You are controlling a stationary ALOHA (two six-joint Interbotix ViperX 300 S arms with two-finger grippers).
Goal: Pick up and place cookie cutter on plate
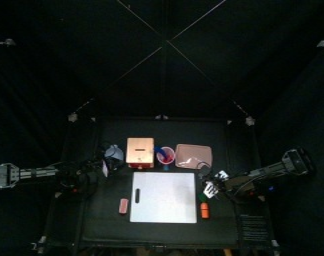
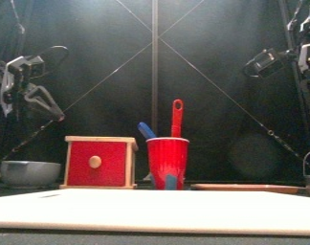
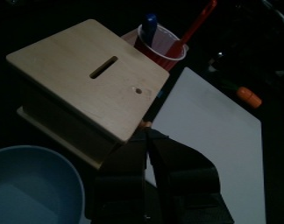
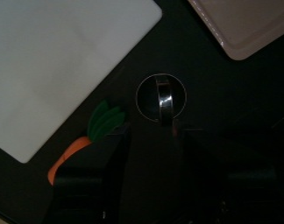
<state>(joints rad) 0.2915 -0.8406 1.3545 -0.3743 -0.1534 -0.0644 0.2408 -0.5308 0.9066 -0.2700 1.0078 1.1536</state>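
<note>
The cookie cutter point(image 4: 162, 96) is a small metal ring lying on the black table, between the white board point(image 4: 62, 61) and the pale-pink plate point(image 4: 244, 26). My right gripper point(image 4: 168, 166) hovers just above it with its jaws open and nothing between them. In the top view the cookie cutter point(image 1: 212, 188) sits off the board's right edge, below the plate point(image 1: 194, 155), with the right gripper point(image 1: 220, 180) beside it. My left gripper point(image 3: 156, 171) rests raised at the table's left, near the tan box point(image 3: 92, 83), its jaws together and holding nothing.
A red cup point(image 1: 165, 155) holding a blue and a red utensil stands between the tan box point(image 1: 141, 150) and the plate. A grey-blue bowl point(image 3: 33, 188) lies left of the box. A toy carrot point(image 4: 86, 140) lies near the board's corner, close to the cutter.
</note>
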